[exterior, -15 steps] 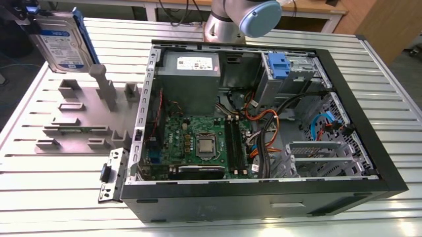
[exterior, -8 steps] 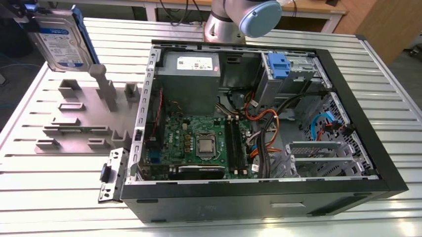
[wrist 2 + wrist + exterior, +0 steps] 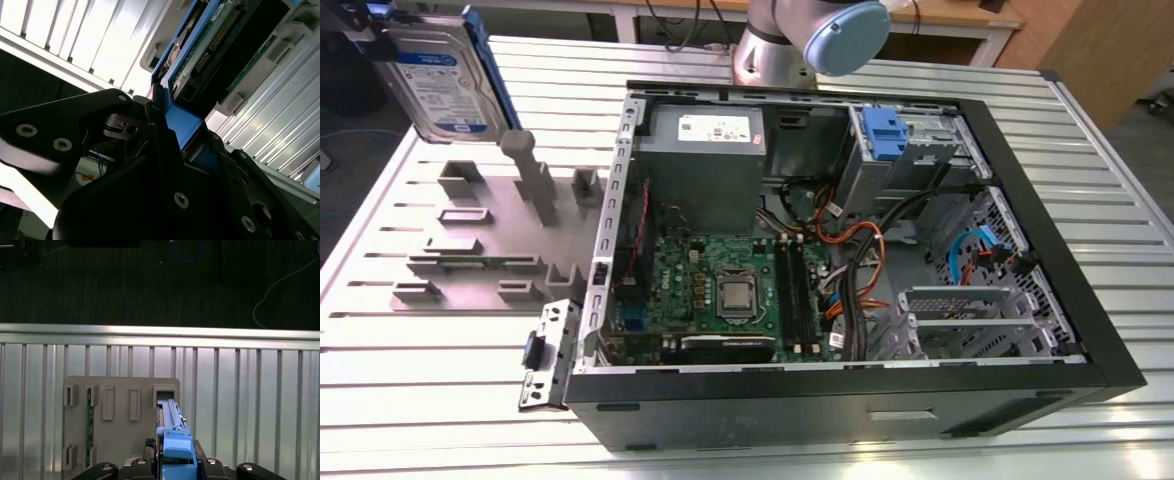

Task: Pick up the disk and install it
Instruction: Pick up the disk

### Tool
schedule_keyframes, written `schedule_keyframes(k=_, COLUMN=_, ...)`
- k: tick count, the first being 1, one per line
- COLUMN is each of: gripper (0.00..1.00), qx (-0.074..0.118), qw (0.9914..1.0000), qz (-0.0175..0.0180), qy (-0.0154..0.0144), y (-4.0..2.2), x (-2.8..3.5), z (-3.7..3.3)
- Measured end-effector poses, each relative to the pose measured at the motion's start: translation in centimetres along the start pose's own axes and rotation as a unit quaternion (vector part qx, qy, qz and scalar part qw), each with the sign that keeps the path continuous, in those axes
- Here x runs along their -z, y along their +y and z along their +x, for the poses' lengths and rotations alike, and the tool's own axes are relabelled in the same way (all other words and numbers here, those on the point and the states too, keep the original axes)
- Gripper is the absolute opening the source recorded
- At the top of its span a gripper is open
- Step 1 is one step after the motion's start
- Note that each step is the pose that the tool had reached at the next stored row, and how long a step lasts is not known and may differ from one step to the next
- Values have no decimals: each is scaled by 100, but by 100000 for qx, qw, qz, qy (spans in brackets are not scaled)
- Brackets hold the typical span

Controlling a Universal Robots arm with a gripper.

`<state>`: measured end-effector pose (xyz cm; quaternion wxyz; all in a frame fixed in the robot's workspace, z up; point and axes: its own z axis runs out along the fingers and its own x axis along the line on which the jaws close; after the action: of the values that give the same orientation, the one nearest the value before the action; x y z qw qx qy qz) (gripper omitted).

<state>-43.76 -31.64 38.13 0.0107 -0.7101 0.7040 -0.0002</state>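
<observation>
One disk hangs at the upper left of the exterior view, above the grey holder tray and well apart from the open computer case. In the first wrist view the gripper is clamped on the disk's blue side rail.

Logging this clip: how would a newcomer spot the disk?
Find the open computer case, then the grey tray at the exterior view's left. Above the tray's far end is the disk: flat, silver-grey, with a white and blue label and blue side rails.
</observation>
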Motion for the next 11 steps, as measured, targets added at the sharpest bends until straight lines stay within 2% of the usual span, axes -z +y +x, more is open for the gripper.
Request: schedule_keyframes(k=11, gripper=36, qx=0, qw=100000, qz=2, qy=-3, y=-1, x=65, z=-1)
